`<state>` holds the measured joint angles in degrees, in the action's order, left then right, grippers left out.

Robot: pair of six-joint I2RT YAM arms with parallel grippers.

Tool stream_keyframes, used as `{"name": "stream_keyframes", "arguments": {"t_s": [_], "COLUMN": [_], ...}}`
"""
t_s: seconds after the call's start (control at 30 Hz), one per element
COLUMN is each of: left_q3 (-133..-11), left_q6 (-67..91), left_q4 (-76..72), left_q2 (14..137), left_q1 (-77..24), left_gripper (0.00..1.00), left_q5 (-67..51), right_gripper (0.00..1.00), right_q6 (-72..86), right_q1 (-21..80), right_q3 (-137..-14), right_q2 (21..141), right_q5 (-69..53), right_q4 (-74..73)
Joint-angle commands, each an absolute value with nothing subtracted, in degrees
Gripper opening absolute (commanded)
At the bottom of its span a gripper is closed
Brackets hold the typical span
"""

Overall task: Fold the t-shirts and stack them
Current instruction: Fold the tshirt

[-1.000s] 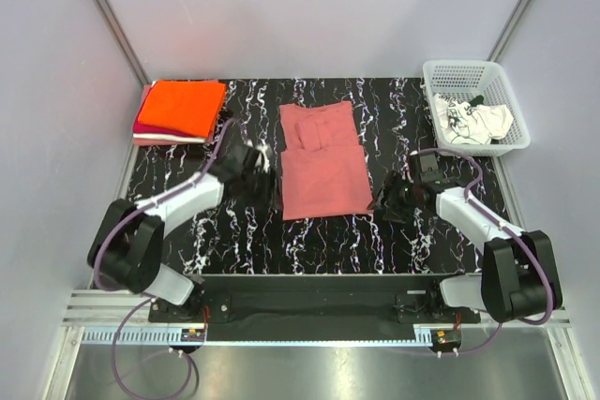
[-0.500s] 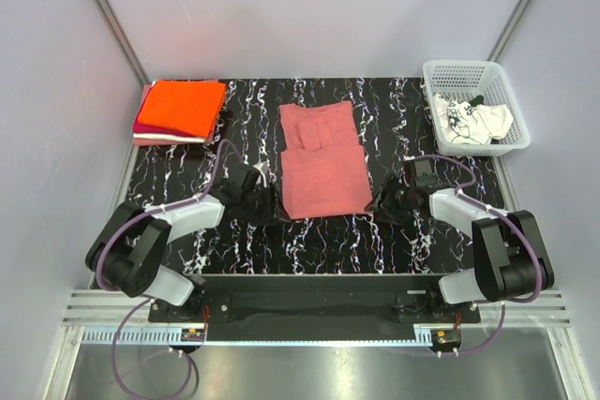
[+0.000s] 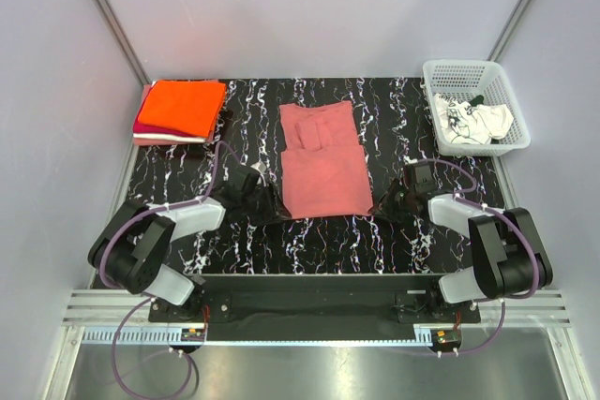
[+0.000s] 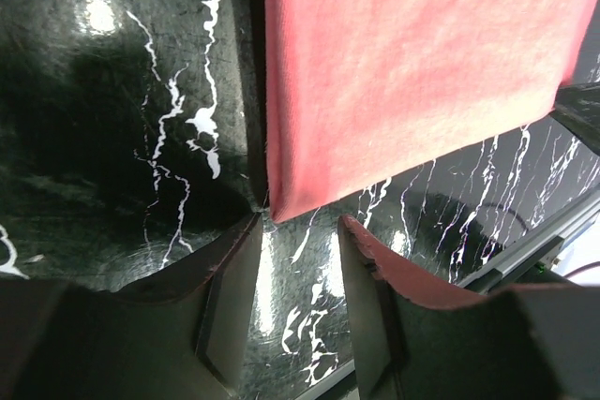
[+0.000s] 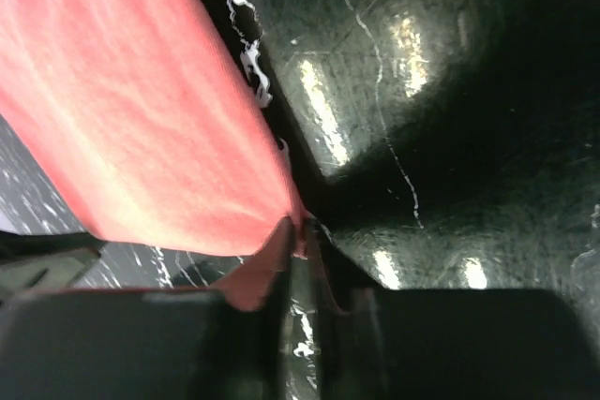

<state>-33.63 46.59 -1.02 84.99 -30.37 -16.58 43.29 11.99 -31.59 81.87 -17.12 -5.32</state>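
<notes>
A dusty rose-red t-shirt point(image 3: 323, 161) lies flat mid-table, folded into a long strip. My left gripper point(image 3: 273, 204) sits low at its near left corner. In the left wrist view the left gripper point(image 4: 300, 224) is open, and the shirt's corner point(image 4: 277, 208) lies just at the fingertips, not pinched. My right gripper point(image 3: 380, 201) is at the near right corner. In the right wrist view the right gripper point(image 5: 302, 231) is shut on that corner of the rose-red cloth point(image 5: 141, 119). Folded orange and magenta t-shirts point(image 3: 180, 110) are stacked at the back left.
A white mesh basket point(image 3: 473, 67) at the back right holds a crumpled white t-shirt with black print point(image 3: 473, 122). The black marbled table point(image 3: 328, 245) ends at a metal rail near the arm bases. Grey walls close in both sides.
Both grippers lowered at the rose-red shirt's near corners. The right gripper closed on its corner; the left jaws narrowed a little but stay apart.
</notes>
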Motion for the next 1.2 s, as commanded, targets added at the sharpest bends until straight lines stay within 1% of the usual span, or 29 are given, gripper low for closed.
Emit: {"name": "stream_keyframes", "arguments": {"t_s": [0.0, 0.03, 0.07, 0.13, 0.23, 0.27, 0.3, 0.37, 0.4, 0.57, 0.73, 0.77, 0.93, 1.03, 1.17], "left_q3": [-32.3, -32.6, -32.8, -33.2, -33.1, -33.1, -33.0, -33.0, -33.5, -34.7, -33.8, -33.7, -34.5, -36.4, -38.5], "left_q6": [46.5, 46.4, 46.4, 46.5, 46.1, 45.7, 45.6, 44.9, 44.7, 43.1, 43.9, 44.6, 45.9, 45.7, 45.0], "left_q4": [-1.7, -1.8, -1.9, -2.0, -1.0, -0.6, -0.2, 1.1, 2.2, 8.2, 12.8, 13.6, 18.9, 20.8, 22.1], "left_q2": [87.0, 87.6, 88.0, 88.5, 88.1, 87.6, 87.2, 85.6, 85.2, 80.1, 69.8, 68.3, 60.9, 59.8, 59.9], "left_q1": [-30.9, -31.0, -31.0, -31.2, -31.2, -31.3, -31.4, -31.4, -31.5, -33.7, -38.0, -39.4, -41.4, -41.4, -41.5], "left_gripper": [0.45, 0.45, 0.43, 0.39, 0.3, 0.23, 0.2, 0.08, 0.0, 0.0, 0.0, 0.0, 0.0, 0.0, 0.0], "left_q5": [-13.6, -13.7, -14.1, -14.6, -14.4, -14.2, -13.9, -13.4, -13.2, -12.0, -8.7, -7.9, -6.1, -6.2, -6.6], "right_gripper": [0.08, 0.03, 0.0, 0.0, 0.0, 0.0, 0.0, 0.0, 0.0, 0.0, 0.0, 0.0, 0.0, 0.0, 0.0], "right_q6": [43.6, 43.7, 43.9, 43.9, 44.2, 44.6, 44.8, 45.3, 45.4, 44.7, 42.8, 42.5, 44.2, 43.9, 41.6], "right_q1": [12.0, 12.0, 12.0, 12.0, 12.0, 12.0, 12.0, 12.0, 12.0, 12.0, 12.0, 12.0, 12.1, 12.1, 12.1], "right_q3": [-29.8, -29.3, -29.3, -29.0, -27.7, -27.3, -26.7, -25.0, -24.4, -23.1, -24.3, -24.3, -25.5, -28.7, -32.7], "right_q2": [83.2, 83.1, 83.1, 83.1, 81.7, 80.4, 79.6, 77.0, 76.0, 67.8, 58.5, 55.1, 44.9, 42.3, 43.5], "right_q5": [-15.3, -15.3, -15.3, -15.5, -15.6, -15.9, -15.9, -16.1, -16.2, -15.5, -13.3, -13.1, -14.6, -13.9, -14.5], "right_q4": [-3.0, -2.6, -2.0, -2.1, -2.2, -2.2, -2.3, -2.5, -2.7, -8.9, -19.1, -21.9, -28.8, -33.0, -35.0]}}
